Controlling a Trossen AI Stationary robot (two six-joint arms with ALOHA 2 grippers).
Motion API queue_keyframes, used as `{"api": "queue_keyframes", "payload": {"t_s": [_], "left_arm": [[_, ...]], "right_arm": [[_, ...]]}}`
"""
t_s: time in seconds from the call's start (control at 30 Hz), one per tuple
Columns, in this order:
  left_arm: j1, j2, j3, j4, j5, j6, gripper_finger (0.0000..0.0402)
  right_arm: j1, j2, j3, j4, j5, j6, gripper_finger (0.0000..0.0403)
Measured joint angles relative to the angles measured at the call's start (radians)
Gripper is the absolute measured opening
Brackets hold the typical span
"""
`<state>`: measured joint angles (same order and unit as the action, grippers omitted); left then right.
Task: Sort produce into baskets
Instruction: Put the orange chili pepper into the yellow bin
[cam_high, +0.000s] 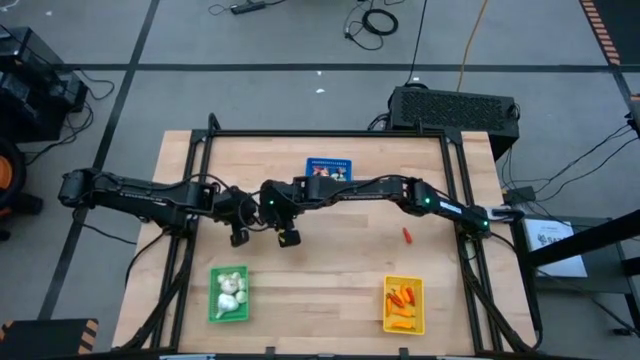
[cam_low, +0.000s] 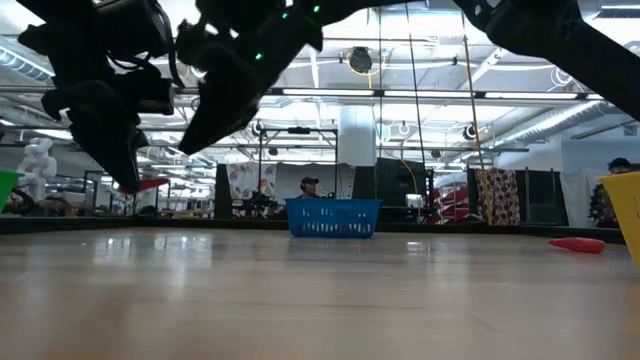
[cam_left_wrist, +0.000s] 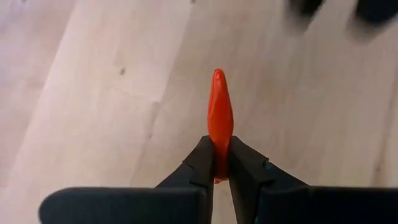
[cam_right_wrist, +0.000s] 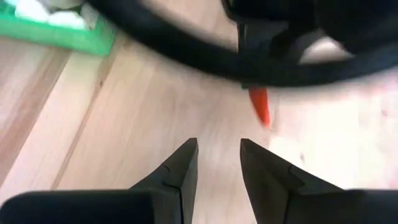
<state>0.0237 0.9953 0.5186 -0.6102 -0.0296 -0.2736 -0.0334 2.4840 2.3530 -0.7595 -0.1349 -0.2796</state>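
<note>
Between the fingers of the left tool (cam_left_wrist: 221, 163) a red pepper-like stick (cam_left_wrist: 220, 118) is clamped; its pointed end sticks out in front of the tips, while its rear end is hidden between the fingers. In the high view this stick cannot be made out under the left tool (cam_high: 239, 237), which hangs above the left part of the wooden surface (cam_high: 330, 270). In the low view only a thin red edge of the stick (cam_low: 150, 184) is seen beside the dark tool, clearly above the surface.

Just beside the left tool the right tool (cam_high: 289, 238) is found. Its fingers (cam_right_wrist: 180, 171) stand apart with a narrow gap, and nothing is seen between them. In its wrist view the left arm crosses in front as a dark blurred band, and the held stick (cam_right_wrist: 260, 104) is partly covered by it.

Well away to the right of both tools, a second red stick (cam_high: 408, 236) lies alone on the surface. Behind the tools the blue basket (cam_high: 328, 170) is placed; its contents are too small to be told. Nearer the front edge the green basket (cam_high: 228, 295) with white garlic-like bulbs (cam_high: 229, 292) and the yellow basket (cam_high: 403, 305) with orange sticks (cam_high: 401, 297) are set. The yellow basket is cut off in the low view. No writing can be read.
</note>
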Motion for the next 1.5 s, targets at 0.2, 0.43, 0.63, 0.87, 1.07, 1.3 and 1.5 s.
{"api": "queue_keyframes", "payload": {"t_s": [0.2,0.43,0.63,0.87,1.07,1.3,1.5], "left_arm": [[0.012,0.004,0.0,-0.023,-0.081,-0.015,0.0035],[0.019,0.006,0.0,-0.014,-0.031,0.016,0.0035],[0.02,0.006,0.0,0.014,0.095,0.052,0.0035],[0.02,0.006,-0.001,0.018,0.102,0.054,0.0035],[0.016,0.006,-0.001,0.026,0.105,0.054,0.0035],[-0.029,0.006,-0.002,0.026,0.105,0.069,0.0035],[-0.051,0.006,-0.002,0.029,0.089,0.072,0.0035]], "right_arm": [[-0.021,-0.019,0.002,-0.075,0.017,0.011,0.0112],[-0.046,-0.015,0.002,-0.085,-0.013,0.009,0.0112],[-0.071,-0.015,0.002,0.018,-0.035,0.006,0.0112],[-0.108,-0.015,0.002,-0.003,-0.162,0.003,0.0112],[-0.111,-0.016,-0.097,0.138,-0.195,0.006,0.0112],[-0.125,-0.019,-0.169,0.219,-0.202,0.049,0.0112],[-0.112,-0.022,-0.179,0.22,-0.215,0.007,0.0111]]}}
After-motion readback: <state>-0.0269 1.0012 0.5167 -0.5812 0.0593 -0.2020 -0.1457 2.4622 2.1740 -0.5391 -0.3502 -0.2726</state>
